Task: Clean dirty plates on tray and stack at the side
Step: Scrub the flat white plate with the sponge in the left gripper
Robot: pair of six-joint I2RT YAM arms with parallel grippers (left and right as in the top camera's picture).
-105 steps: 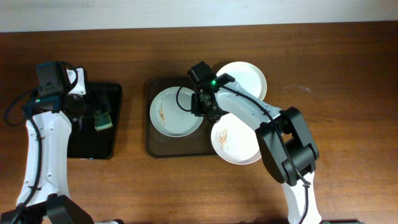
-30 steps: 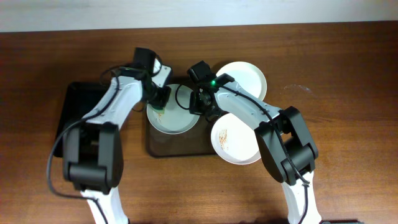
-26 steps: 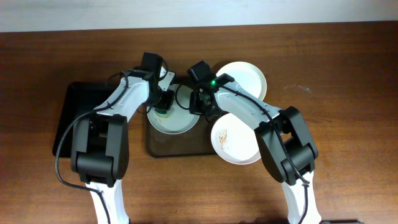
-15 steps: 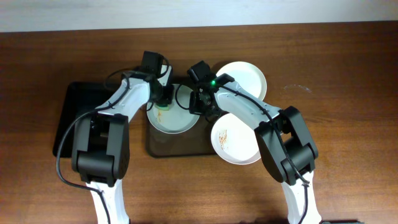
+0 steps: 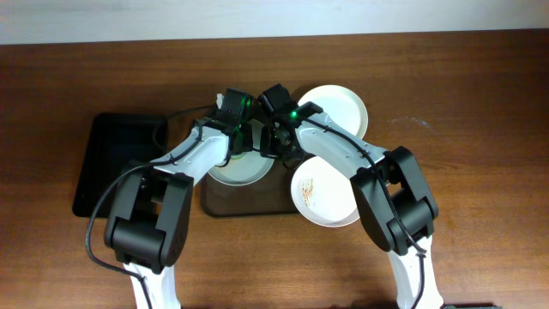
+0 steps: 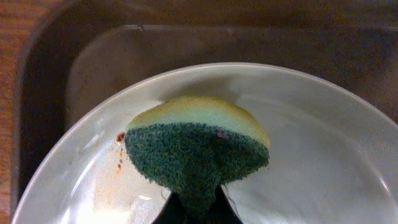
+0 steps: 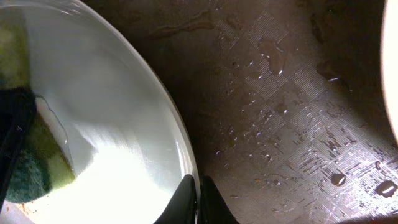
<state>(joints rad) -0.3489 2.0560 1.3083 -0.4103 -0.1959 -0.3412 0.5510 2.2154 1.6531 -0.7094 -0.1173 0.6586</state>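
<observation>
Green sponge (image 6: pixel 199 155) sits inside plate (image 6: pixel 323 162); right tool (image 7: pixel 198 190) pinches the rim.

Wet tray (image 7: pixel 280 106) — pincer (image 7: pixel 198 198) on plate (image 7: pixel 112 118) rim

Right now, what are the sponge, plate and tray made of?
The sponge: soft foam, yellow layer on coarse green scouring fibre. The plate: glossy white, likely ceramic or melamine, by its sheen. The tray: brown, probably plastic, fine woven-look texture, wet.
</observation>
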